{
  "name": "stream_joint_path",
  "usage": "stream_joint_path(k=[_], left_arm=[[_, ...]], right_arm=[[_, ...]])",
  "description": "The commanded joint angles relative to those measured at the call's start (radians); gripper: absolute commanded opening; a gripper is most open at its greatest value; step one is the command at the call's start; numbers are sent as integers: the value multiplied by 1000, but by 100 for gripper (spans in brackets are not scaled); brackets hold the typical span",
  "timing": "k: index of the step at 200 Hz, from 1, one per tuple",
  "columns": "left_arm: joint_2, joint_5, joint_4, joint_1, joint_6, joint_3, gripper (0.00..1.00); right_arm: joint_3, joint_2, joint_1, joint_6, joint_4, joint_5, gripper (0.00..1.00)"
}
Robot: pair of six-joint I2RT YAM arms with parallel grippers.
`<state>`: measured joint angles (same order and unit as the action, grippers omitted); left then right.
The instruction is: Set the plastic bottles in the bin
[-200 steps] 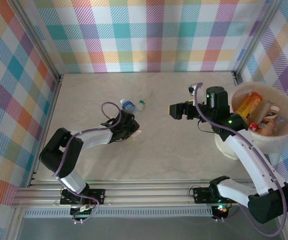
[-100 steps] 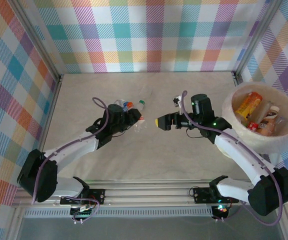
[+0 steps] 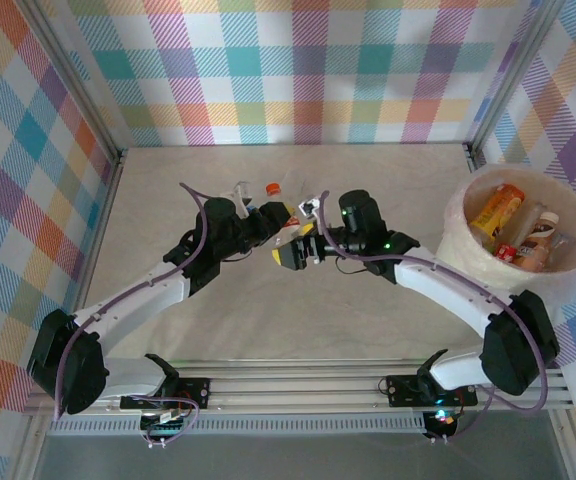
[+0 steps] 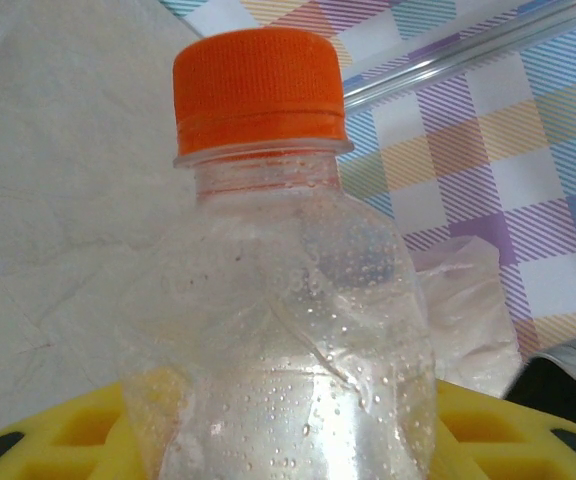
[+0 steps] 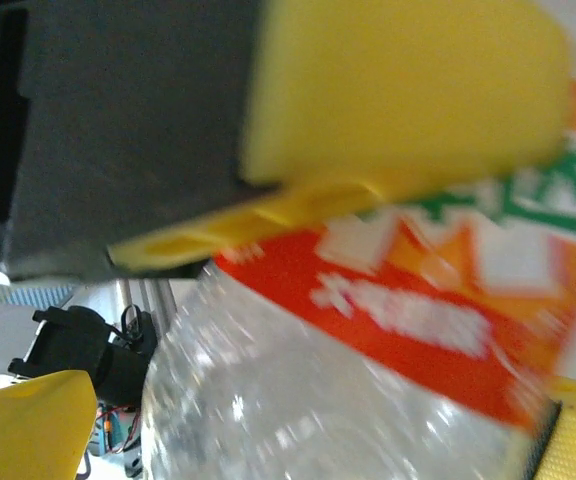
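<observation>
A clear plastic bottle (image 3: 274, 200) with an orange cap (image 4: 258, 85) and an orange and red label (image 5: 438, 290) is held above the middle of the table. My left gripper (image 3: 268, 216) is shut on its body, and its yellow fingers (image 4: 488, 430) show on both sides of the bottle. My right gripper (image 3: 293, 252) is just in front of it, open, with its yellow fingertips (image 5: 28, 420) spread on either side of the bottle's lower half. The bin (image 3: 458, 215) stands at the right edge and holds several bottles (image 3: 495, 205).
Plaid walls and metal posts enclose the table (image 3: 188, 300). A pale crumpled plastic shape (image 4: 463, 300) shows behind the held bottle in the left wrist view. Both arms meet over the table's centre.
The left gripper lifted the orange-capped bottle and carried it right. The right gripper swung left from beside the bin until its fingers came around the bottle.
</observation>
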<state>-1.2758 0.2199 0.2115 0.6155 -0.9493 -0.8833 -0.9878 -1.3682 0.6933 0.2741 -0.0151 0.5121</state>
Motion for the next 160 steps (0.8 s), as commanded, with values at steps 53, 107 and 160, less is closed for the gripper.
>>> stream_joint_path(k=[53, 107, 160], left_arm=[[13, -49, -40, 21, -15, -38, 47], [-11, -53, -59, 30, -52, -47, 48], [-26, -52, -89, 33, -51, -69, 53]], right_arm=[[20, -20, 71, -82, -204, -282, 98], [9, -51, 81, -92, -223, -319, 83], [22, -44, 86, -94, -220, -355, 60]])
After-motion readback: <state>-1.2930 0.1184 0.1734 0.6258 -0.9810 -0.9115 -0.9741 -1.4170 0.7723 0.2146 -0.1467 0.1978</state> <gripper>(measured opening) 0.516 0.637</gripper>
